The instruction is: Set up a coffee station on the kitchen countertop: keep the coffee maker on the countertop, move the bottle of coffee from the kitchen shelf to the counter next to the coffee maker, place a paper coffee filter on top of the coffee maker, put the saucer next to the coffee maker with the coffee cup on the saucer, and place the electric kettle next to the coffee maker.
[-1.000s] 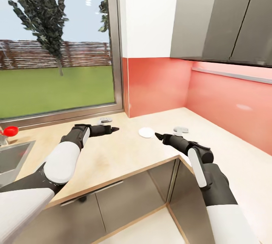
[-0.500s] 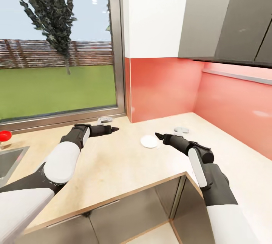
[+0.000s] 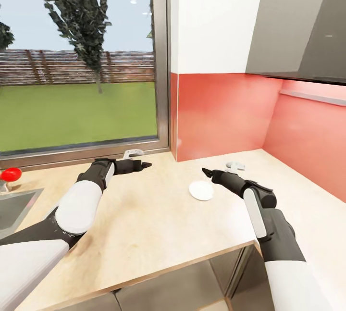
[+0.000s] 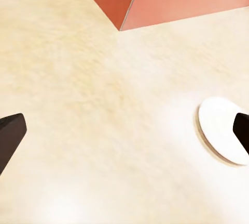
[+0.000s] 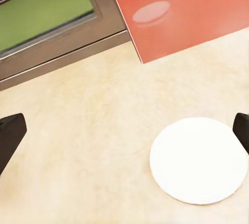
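From the head view, the kitchen countertop (image 3: 144, 215) is pale, faintly mottled wood meeting glossy coral wall panels. The saucer (image 3: 201, 190), a flat matte white disc, lies right of centre, just below the right gripper (image 3: 205, 172); the left gripper (image 3: 145, 164) hovers at centre-left. Whether either pincer's jaws are parted is hard to judge here.

In the left wrist view, dark fingertips (image 4: 10, 135) sit at opposite edges, spread wide, holding nothing; the saucer (image 4: 220, 135) lies lower right.

In the right wrist view, fingertips (image 5: 10, 135) are equally wide apart, empty; the saucer (image 5: 199, 160) is lower right.
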You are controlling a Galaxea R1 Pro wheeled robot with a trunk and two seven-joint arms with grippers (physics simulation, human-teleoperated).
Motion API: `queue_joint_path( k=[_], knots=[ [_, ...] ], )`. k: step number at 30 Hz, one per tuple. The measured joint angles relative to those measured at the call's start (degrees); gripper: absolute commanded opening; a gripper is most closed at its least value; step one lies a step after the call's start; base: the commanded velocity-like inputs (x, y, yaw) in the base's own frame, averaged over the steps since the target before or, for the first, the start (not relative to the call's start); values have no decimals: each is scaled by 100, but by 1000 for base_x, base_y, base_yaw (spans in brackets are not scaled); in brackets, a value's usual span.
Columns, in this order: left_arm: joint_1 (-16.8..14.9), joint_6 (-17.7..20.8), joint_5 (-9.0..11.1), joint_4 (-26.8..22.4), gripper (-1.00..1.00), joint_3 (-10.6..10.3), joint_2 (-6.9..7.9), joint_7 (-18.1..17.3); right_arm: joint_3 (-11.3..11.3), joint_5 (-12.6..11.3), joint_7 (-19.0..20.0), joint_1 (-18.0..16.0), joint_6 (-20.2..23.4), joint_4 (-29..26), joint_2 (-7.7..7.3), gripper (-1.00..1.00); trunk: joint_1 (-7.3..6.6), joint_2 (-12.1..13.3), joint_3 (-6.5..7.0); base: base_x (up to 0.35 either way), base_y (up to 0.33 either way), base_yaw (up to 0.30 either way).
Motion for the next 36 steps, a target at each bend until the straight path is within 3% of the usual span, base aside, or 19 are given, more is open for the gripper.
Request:
queue_joint_path(
  k=[9,12,22,36],
  knots=[
    [1,-9,1,36,100,0,0,8,-34,-1,0,3,1,-6,-6,100,0,0,-20,159,-42,41],
    [168,-10,4,-13,100,-1,0,3,-31,-1,0,0,1,-5,-3,100,0,0,-21,109,-3,0],
    [231,-11,9,-34,100,0,0,1,-25,12,0,3,1,-9,-5,100,-2,-1,-21,294,0,0],
    [236,-19,9,-34,100,0,0,1,-26,18,-9,3,1,-10,-8,100,-1,0,-20,69,-14,0]
  ],
)
